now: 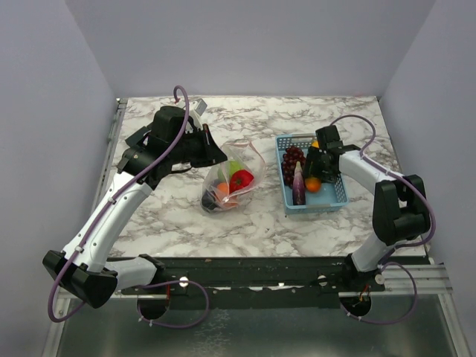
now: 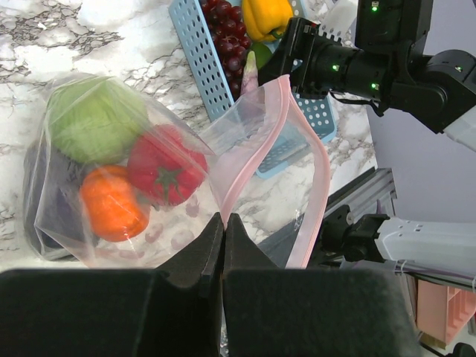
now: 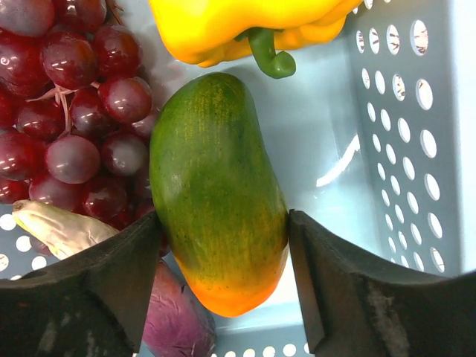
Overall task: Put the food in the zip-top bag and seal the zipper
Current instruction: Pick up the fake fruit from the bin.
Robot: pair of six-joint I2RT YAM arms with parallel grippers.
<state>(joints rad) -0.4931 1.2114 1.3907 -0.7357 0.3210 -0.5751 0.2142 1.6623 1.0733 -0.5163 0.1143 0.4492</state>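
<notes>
- The left gripper (image 2: 224, 223) is pinching, jaws fully together, the edge of the clear crinkly plastic zip-top bag (image 2: 238, 126) beside its thin pinkish-red zipper strip (image 2: 256, 149), and is holding the mouth gaping toward the basket.
- The bag is lying on the white marbled table (image 1: 178, 223) between the arms, carrying a green toy cabbage (image 2: 97, 119), a red toy tomato (image 2: 167, 167) and an orange toy pumpkin (image 2: 111, 204).
- The right gripper (image 3: 223, 217) is hanging inside the light-blue slotted plastic basket (image 3: 416, 111), jaws spread to either side of a green toy mango with an orange tip (image 3: 216, 186). The mango is lying unlifted beside dark red grapes (image 3: 74, 111) and a yellow toy pepper (image 3: 238, 22).
- The mango is probably handling as light, hard and smooth. Its tapering ends are inviting a slip, so the wide middle is looking like the safest hold.
- The bag film is looking thin and floppy, so it is best held close to the stiffer strip.
</notes>
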